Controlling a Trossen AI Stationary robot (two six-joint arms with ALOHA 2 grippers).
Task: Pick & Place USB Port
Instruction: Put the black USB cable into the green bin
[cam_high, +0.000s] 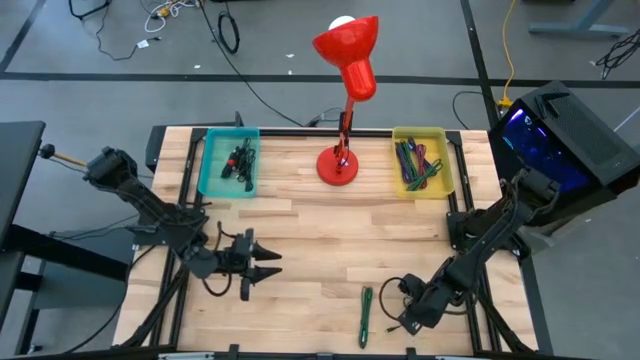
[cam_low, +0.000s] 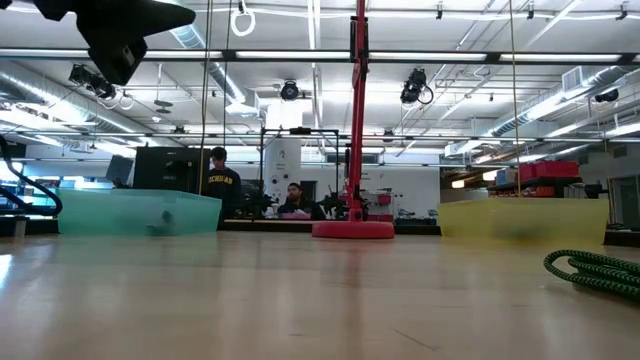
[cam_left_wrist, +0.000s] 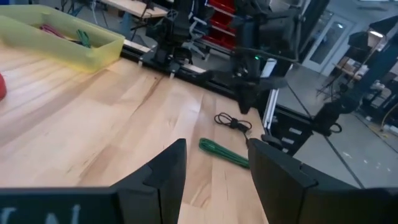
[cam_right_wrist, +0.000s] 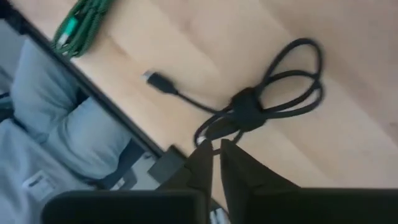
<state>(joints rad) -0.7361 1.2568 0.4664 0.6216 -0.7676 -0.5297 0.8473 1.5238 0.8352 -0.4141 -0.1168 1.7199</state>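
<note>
A bundled black USB cable (cam_right_wrist: 258, 106) is seen lying on the wooden bench (cam_high: 330, 230) at the lower right of the high view, just right of a coiled green cable (cam_high: 366, 315). The right hand (cam_right_wrist: 215, 149) is held low over the black cable's near loop with its fingers pressed almost together — nothing is pinched between them. The left hand (cam_high: 270, 262) is seen at the lower left of the high view, spread open above bare bench, while a teal bin (cam_high: 229, 162), a red lamp (cam_high: 345, 60) and a yellow bin (cam_high: 421, 161) are lined along the top edge.
</note>
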